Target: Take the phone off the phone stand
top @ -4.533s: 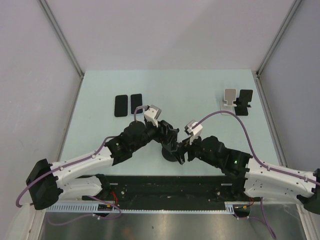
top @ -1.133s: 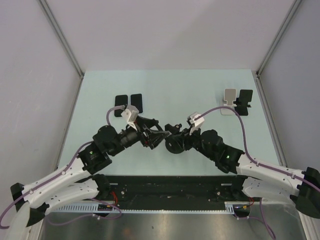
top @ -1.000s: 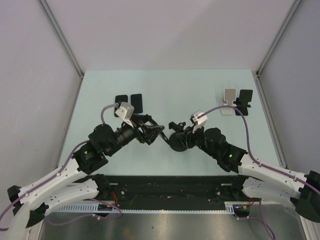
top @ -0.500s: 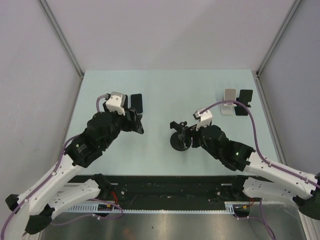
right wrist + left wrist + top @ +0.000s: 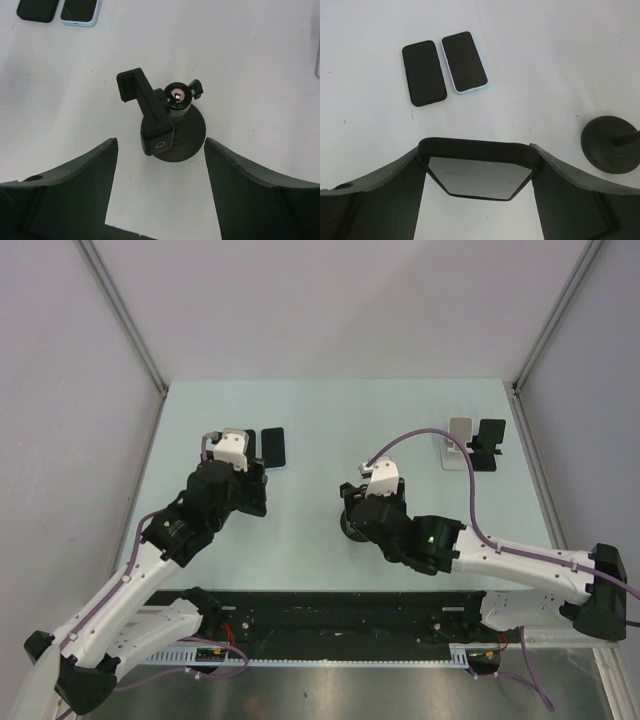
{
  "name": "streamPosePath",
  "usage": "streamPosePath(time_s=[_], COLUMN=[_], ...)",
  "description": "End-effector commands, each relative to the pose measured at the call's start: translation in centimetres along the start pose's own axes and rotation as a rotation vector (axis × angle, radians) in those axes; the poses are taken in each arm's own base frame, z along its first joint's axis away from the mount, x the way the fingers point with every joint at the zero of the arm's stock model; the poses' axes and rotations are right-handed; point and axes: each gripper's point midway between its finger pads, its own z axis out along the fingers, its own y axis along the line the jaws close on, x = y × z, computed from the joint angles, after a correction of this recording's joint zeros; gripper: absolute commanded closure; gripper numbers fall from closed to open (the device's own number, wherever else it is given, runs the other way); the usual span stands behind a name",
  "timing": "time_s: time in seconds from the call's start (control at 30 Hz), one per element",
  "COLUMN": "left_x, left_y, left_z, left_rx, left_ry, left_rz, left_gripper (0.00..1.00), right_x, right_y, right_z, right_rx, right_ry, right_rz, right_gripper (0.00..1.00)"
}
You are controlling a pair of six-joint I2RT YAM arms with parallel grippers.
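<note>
My left gripper (image 5: 479, 155) is shut on a phone in a black case (image 5: 480, 172), held flat across the jaws above the table. In the top view the left gripper (image 5: 250, 492) is left of the stand. The black phone stand (image 5: 172, 132) has a round base and a clamp arm (image 5: 145, 107) with nothing in it. My right gripper (image 5: 160, 145) is open above the stand, one finger on each side, not touching it. The stand also shows in the top view (image 5: 349, 526) and at the right edge of the left wrist view (image 5: 612, 144).
Two phones lie side by side on the table, one black (image 5: 423, 73) and one with a light blue rim (image 5: 464, 62); the latter also shows in the top view (image 5: 272, 447). A white stand (image 5: 459, 440) and a black stand (image 5: 490, 445) sit at the back right.
My left gripper has moved left, away from the stand, with the phone in it. My right gripper still hangs open over the stand.
</note>
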Motion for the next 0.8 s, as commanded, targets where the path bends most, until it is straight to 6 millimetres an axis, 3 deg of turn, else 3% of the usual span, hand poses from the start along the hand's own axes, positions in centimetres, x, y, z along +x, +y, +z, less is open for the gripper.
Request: streamPosePath(time_s=[0.0, 0.2, 0.37, 0.77], left_x=[-3.0, -2.9, -2.9, -2.8], left_y=[0.1, 0.3, 0.4, 0.6], left_z=[-0.8, -0.9, -1.0, -1.0], left_rx=[0.017, 0.018, 0.019, 0.016], left_ry=[-0.117, -0.121, -0.128, -0.130], left_rz=[-0.022, -0.014, -0.018, -0.010], left_gripper=[1.00, 0.99, 1.00, 1.00], right_x=[-2.0, -1.6, -1.6, -1.7], right_y=[-1.0, 0.4, -0.2, -2.3], right_z=[0.4, 1.9, 2.2, 0.0], right_rx=[0.111, 0.113, 0.158, 0.177], right_ry=[-0.084, -0.092, -0.099, -0.079], right_rz=[0.046, 0.041, 0.009, -0.030], right_gripper=[0.27, 0.31, 0.38, 0.53])
